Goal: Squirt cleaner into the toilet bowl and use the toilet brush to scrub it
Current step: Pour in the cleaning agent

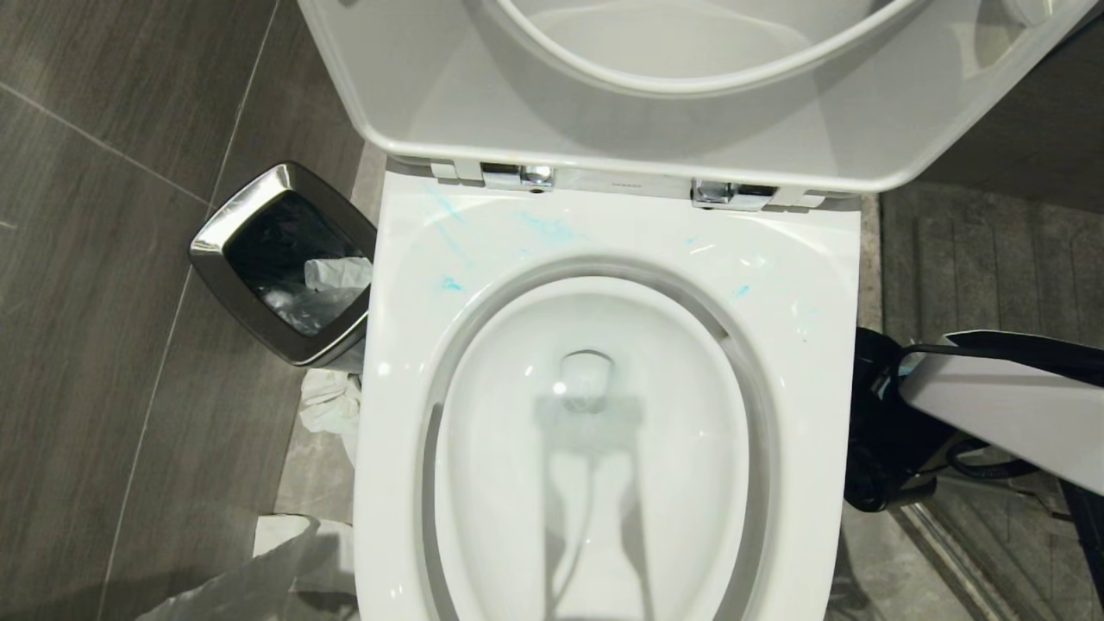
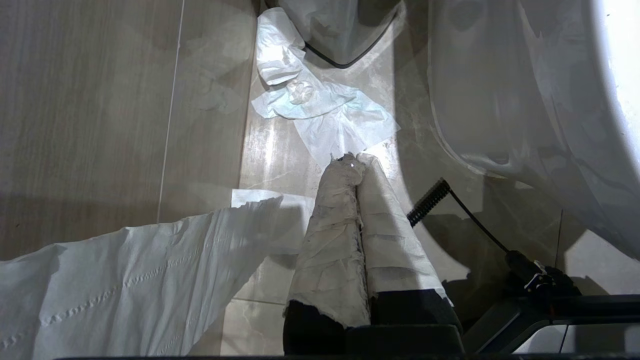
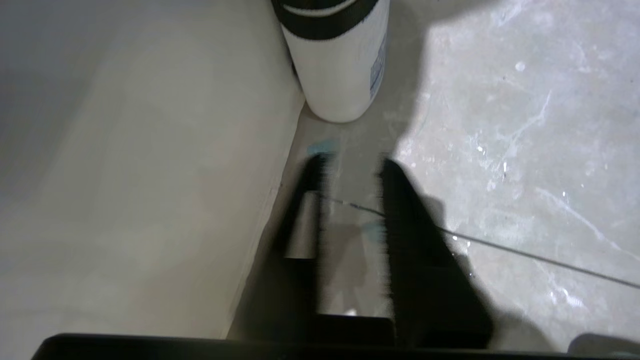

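The white toilet bowl (image 1: 397, 388) fills the head view, its seat and lid (image 1: 604, 129) raised. Thin turquoise smears of cleaner (image 1: 548, 228) streak the back of the rim, and a small blue spot (image 3: 322, 146) lies on the floor. The toilet brush is out of view. My right arm (image 1: 1000, 414) reaches down beside the bowl's right side. Its gripper (image 3: 352, 165) is open over the floor with nothing between the fingers, a short way from a white container with a black band (image 3: 345, 65). My left gripper (image 2: 354, 161), its fingers wrapped in white paper, hangs shut and empty low at the bowl's left.
A steel-rimmed bin (image 1: 216, 246) with crumpled paper stands left of the bowl. Loose tissue (image 1: 332, 405) lies on the floor beside it, also in the left wrist view (image 2: 320, 105). A white sheet (image 2: 125, 285) hangs near the left gripper. The bowl's outer wall (image 3: 125, 175) runs close by the right gripper.
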You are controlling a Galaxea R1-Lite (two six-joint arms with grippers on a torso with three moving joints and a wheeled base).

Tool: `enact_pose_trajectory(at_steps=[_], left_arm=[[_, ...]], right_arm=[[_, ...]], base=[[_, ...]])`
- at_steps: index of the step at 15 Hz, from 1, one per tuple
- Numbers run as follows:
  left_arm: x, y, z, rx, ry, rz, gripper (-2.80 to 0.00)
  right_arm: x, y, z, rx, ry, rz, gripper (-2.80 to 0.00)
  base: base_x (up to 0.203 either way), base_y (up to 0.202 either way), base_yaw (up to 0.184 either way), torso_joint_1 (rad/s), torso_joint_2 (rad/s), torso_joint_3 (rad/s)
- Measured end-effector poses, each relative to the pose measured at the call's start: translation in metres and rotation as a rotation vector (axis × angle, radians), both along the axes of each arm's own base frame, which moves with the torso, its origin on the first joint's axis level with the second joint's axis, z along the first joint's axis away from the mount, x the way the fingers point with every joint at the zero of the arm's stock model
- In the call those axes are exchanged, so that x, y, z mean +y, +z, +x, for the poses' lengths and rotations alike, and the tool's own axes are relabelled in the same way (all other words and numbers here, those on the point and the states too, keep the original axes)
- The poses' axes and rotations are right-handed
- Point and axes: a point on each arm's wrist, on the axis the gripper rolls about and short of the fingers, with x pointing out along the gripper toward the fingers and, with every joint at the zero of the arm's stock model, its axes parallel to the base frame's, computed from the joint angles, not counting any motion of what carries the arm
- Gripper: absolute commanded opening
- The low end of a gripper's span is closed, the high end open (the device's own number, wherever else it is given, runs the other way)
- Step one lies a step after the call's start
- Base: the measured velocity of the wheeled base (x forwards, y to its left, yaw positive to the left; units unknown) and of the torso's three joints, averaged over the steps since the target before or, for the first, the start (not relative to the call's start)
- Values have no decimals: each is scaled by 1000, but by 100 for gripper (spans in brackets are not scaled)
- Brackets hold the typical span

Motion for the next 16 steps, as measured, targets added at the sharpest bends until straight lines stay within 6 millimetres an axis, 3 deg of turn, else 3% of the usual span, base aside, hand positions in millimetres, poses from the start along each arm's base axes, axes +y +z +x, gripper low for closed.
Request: enact_pose_trajectory(at_steps=[16], left_arm=[[0,0,0,0,0,0,-280]], right_arm=[[14,13,46,-195,-11,-19,0]], base=[[0,0,0,0,0,0]])
